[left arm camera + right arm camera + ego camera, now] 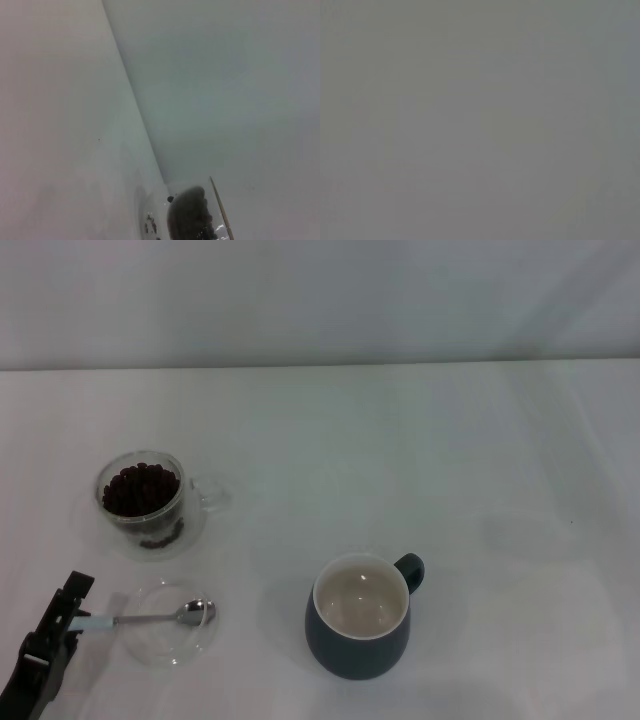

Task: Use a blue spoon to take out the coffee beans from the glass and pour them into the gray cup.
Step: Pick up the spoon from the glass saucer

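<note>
Left claw (72, 618), lower left of frame, sits at the blue spoon (150, 618) handle; closure cannot be told. Risk: a grip on the handle's very end may let the spoon pivot and slip.

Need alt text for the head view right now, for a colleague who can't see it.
The left end effector, at the table's near-left corner, is at the blue spoon, whose bowl rests on a clear glass saucer. Behind stands the glass full of coffee beans; the empty gray cup sits to the right.
</note>
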Controlling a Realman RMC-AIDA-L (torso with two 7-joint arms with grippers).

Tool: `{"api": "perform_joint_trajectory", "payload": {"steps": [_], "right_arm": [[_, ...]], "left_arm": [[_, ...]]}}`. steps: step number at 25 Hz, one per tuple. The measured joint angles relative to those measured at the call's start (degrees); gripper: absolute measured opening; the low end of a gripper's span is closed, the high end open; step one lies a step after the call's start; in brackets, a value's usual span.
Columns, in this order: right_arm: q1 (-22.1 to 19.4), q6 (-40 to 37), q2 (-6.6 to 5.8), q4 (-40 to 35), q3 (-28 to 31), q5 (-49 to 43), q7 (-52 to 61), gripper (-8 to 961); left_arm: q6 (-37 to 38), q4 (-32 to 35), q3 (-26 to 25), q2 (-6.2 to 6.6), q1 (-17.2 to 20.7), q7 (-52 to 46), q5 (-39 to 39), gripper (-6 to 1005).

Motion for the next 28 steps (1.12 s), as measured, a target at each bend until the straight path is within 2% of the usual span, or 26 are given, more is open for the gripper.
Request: {"api": "perform_joint_trajectory", "payload": {"steps": [5, 15, 27, 28], "right_arm": [[0.1, 0.0, 0.2, 0.0, -0.2, -0.1, 0.0, 608], [0.2, 0.0, 0.82, 0.0, -0.5, -0.2, 0.0, 608], [0.1, 0.0, 0.88, 0.4, -0.1, -0.2, 0.0, 606], [0.1, 0.0, 1.0, 0.5, -0.1, -0.2, 0.0, 606]], "left_arm": [[-0.9, 0.0, 0.1, 0.29, -0.5, -1.0, 0.0, 865], [-3.7, 0.6, 0.0, 0.5, -1.0, -3.7, 0.0, 412], [-3.1, 0.6, -0.1, 0.55, -1.0, -3.4, -0.4, 132], [-3.0, 0.7, -0.1, 0.58, -0.9, -3.4, -0.4, 132]]}}
